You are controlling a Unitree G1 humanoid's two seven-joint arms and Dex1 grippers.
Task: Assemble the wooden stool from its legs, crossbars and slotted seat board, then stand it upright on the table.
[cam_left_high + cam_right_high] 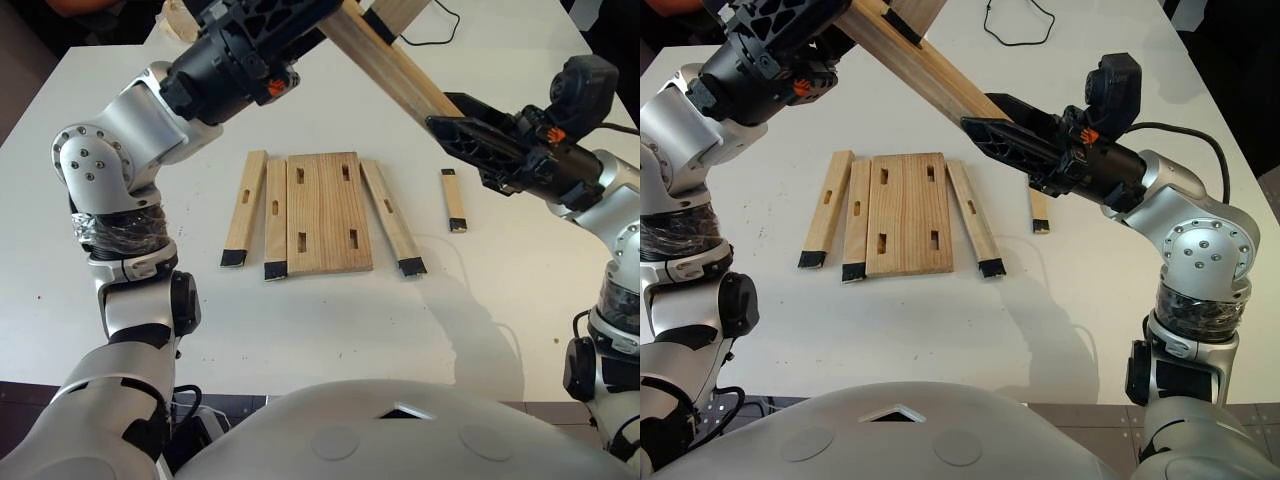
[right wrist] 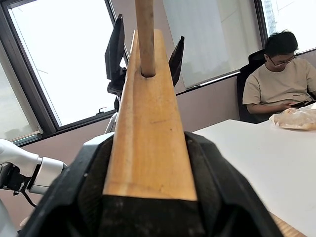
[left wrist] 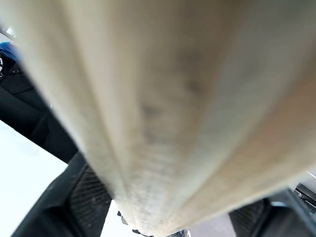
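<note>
Jaws: both sets clamp one long pale wooden leg; left gripper grips its upper end, right gripper its lower end.
Leg position: slanting, raised off the white table, apart from the flat slotted wooden seat board.
Slot: a thin wooden crossbar stands in the leg.
Obscured: left grip contact blurred; crossbar top cut off.

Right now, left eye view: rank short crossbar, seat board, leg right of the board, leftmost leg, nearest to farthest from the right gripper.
From the right gripper, shut on the held leg:
1. short crossbar, far right, lying apart.
2. right-hand leg, beside the board's right edge.
3. seat board, centre.
4. leftmost leg, far left.
</note>
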